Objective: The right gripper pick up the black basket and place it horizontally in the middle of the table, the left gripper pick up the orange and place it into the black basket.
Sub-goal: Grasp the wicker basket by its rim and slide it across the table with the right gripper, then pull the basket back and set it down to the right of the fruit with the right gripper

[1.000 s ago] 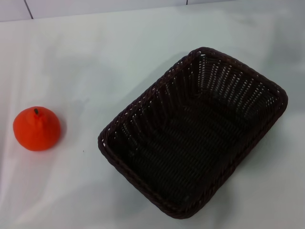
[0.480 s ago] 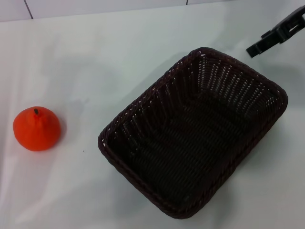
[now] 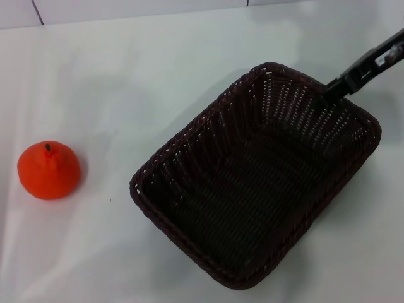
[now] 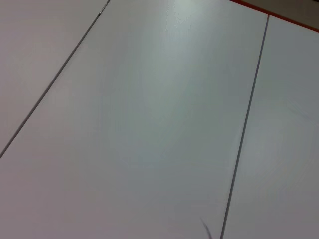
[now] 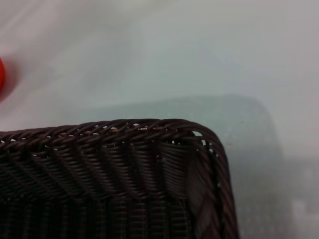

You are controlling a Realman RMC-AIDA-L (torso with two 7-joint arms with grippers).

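Note:
The black basket (image 3: 252, 183) lies slantwise on the white table (image 3: 126, 82), right of the middle, open side up and empty. My right gripper (image 3: 333, 88) comes in from the upper right and its tip is at the basket's far rim. The right wrist view shows a corner of the basket's braided rim (image 5: 149, 127) close up, and a sliver of the orange (image 5: 1, 74) at the picture's edge. The orange (image 3: 48, 170) sits on the table at the left, stem up, well apart from the basket. The left gripper is out of view.
The left wrist view shows only a pale flat surface with thin dark seams (image 4: 244, 134) and a red edge (image 4: 279, 12). A wall seam runs along the table's far edge (image 3: 126, 16).
My right gripper came into view at the upper right and moved down and left to the basket's far rim. The basket and the orange have not moved.

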